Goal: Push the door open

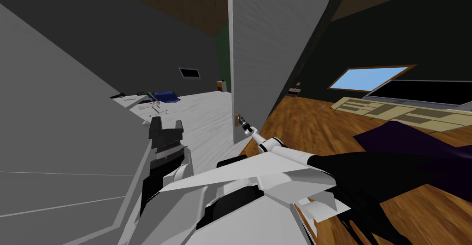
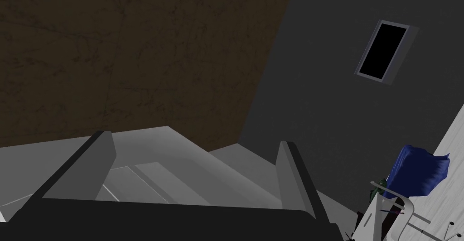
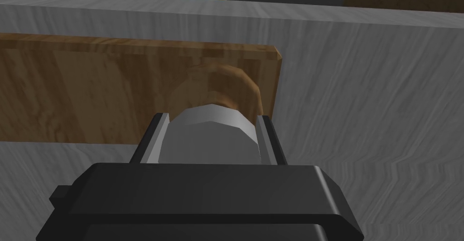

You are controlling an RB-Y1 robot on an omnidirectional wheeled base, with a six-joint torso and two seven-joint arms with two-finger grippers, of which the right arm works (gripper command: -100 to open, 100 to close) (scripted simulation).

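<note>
A light grey door (image 1: 258, 49) stands ahead of me, seen nearly edge-on, with a brown wooden plate (image 1: 238, 119) low on its face. My right gripper (image 1: 245, 124) reaches out to that plate. In the right wrist view the door's grey knob (image 3: 209, 129) sits between the two fingers (image 3: 153, 136), which press its sides, in front of the wooden plate (image 3: 81, 93). My left gripper (image 2: 195, 170) is held back at my left side, fingers apart with nothing between them.
Past the door's left edge lies a pale floor (image 1: 203, 118) with a blue cloth (image 1: 167, 96) and a grey chair (image 1: 152, 100). A grey wall (image 1: 55, 118) runs close on my left. Wood floor (image 1: 313, 127) spreads to the right, with a dark purple shape (image 1: 405, 145).
</note>
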